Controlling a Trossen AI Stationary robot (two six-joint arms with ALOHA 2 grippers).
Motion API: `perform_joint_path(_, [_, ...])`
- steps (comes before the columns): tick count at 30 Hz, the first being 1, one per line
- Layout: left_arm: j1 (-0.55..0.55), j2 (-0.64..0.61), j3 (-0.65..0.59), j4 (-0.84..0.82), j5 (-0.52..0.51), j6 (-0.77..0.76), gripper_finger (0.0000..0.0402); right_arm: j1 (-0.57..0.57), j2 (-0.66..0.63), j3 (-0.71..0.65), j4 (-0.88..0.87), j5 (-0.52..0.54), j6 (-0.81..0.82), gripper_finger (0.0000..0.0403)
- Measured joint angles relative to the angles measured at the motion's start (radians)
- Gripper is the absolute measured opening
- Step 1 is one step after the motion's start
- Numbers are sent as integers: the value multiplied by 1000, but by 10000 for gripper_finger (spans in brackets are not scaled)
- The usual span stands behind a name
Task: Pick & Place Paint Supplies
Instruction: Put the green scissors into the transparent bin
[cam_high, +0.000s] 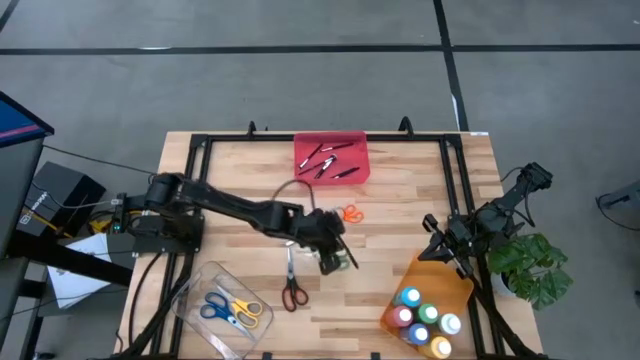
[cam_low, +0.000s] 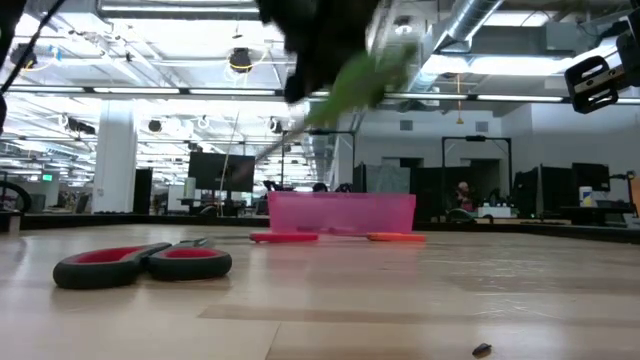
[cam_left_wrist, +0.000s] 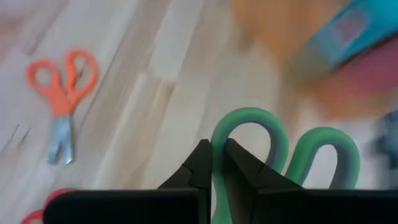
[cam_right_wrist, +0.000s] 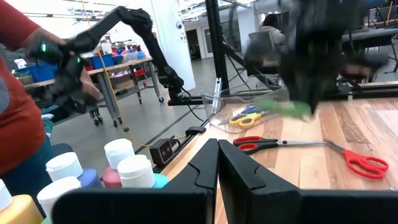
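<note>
Right now I have the left hand (cam_high: 335, 252) out over the middle of the bench (cam_high: 400, 215), its fingers pinched tight on the green-handled scissors (cam_left_wrist: 283, 152); from the left wrist I see them nipping one green loop, and in the low view the scissors hang clear of the wood. On the bench near that hand lie the red-handled scissors (cam_high: 292, 290), with the small orange-handled scissors (cam_high: 351, 213) just beyond, between the hand and the red tray (cam_high: 331, 158). That tray sits at the far edge and holds several thin dark sticks (cam_high: 325, 160). The clear tray (cam_high: 190, 290) at the near left corner has blue and yellow scissors (cam_high: 230, 310) inside. My right hand (cam_high: 445, 250) waits at the right side, fingers closed on nothing, just beside the orange tray (cam_high: 440, 275), where the white-capped paint bottles (cam_high: 425, 318) stand together. A person in a red sleeve (cam_right_wrist: 18, 106) shows in the right wrist view.
</note>
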Motion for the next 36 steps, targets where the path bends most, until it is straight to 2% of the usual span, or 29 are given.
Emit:
perform_joint_path(5, [0,-129,0,54,9,-145,11,0,0,0,0,0,0,8])
perform_joint_path(8, [0,-204,0,116,51,-247,11,0,0,0,0,0,0,8])
perform_joint_path(12, [-11,-297,0,229,111,-300,11,0,0,0,0,0,0,8])
perform_joint_path(15, [-29,-365,0,217,130,-349,11,0,0,0,0,0,0,8])
perform_joint_path(19, [-88,-443,0,71,138,-388,11,0,0,0,0,0,0,8])
perform_joint_path(24, [-227,-525,0,-170,129,-503,11,0,0,0,0,0,0,8])
perform_joint_path(28, [-381,-567,0,-397,-5,-585,11,0,0,0,0,0,0,8])
perform_joint_path(32, [-517,-555,-2,-576,-154,-609,11,0,0,0,0,0,0,8])
perform_joint_path(36, [-585,-514,-32,-596,-177,-609,11,0,0,0,0,0,0,8])
